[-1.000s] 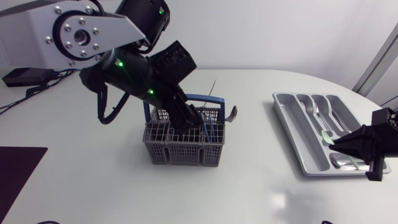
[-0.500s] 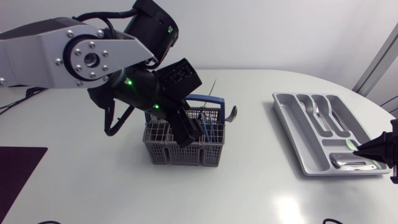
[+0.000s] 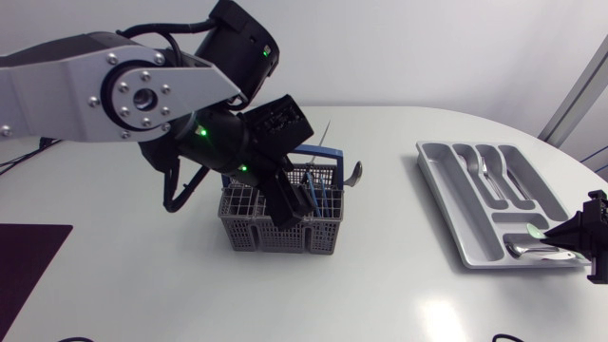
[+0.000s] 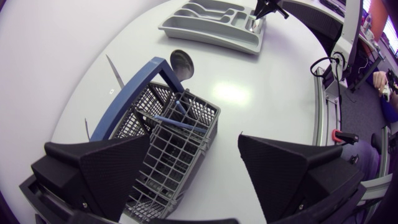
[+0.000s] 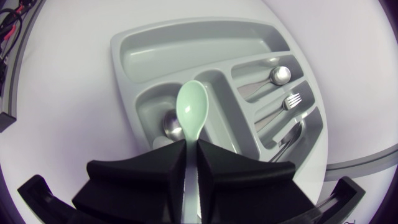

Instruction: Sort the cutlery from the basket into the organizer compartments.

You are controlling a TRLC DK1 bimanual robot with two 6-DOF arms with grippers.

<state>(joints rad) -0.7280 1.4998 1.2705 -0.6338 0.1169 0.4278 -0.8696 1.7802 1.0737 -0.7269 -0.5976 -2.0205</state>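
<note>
A lab; robot arm (image 3: 114, 85) at white table (image 3: 399, 294).

A white table (image 3: 399, 171) with a rounded far edge and a glossy top, which shows soft patches of reflected light near its front. A dark rectangular mat (image 3: 28, 271) lies at its near left corner. Thin black cables (image 3: 19, 157) trail at the far left.

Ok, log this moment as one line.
left gripper: open, over basket | right gripper: shut on mint spoon, over organizer | blue-handled cutlery: in basket
</note>
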